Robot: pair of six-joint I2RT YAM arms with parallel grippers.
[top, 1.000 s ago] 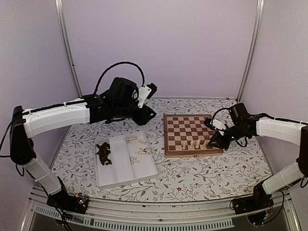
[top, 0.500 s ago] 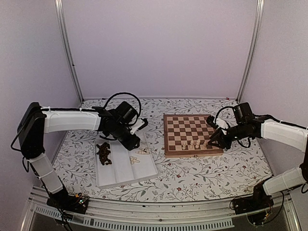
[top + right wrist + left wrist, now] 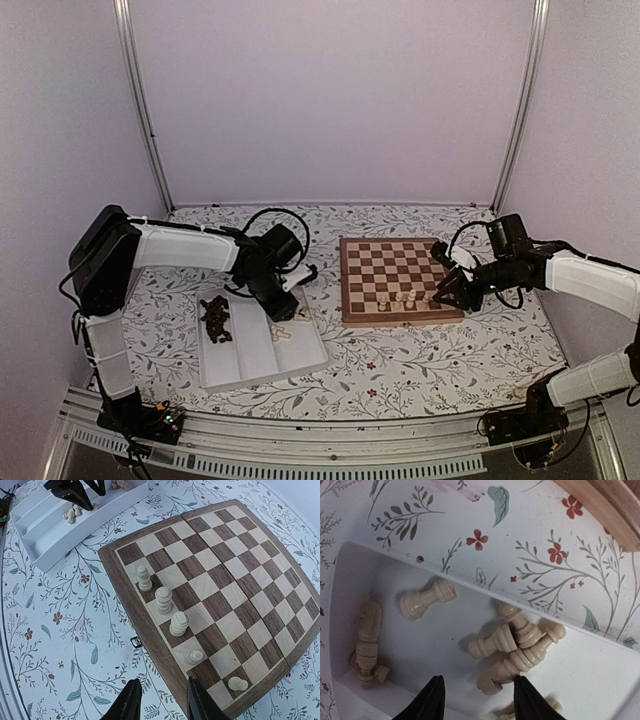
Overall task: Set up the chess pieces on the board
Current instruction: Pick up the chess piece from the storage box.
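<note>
Black left end effector [image 3: 481,701], fingers moderately spread and holding nothing, hangs over a heap of cream chess pieces [image 3: 517,647]. These lie on their sides in the white tray [image 3: 600,680], in the compartment nearest the board [image 3: 395,278]. Dark pieces [image 3: 215,318] lie in the back half of the tray's opposite compartment. The right end effector [image 3: 164,702], likewise spread and holding nothing, hovers above the floral surface [image 3: 65,645] just beside the board's rim. Five cream pieces [image 3: 163,600] occupy the squares along that rim.
</note>
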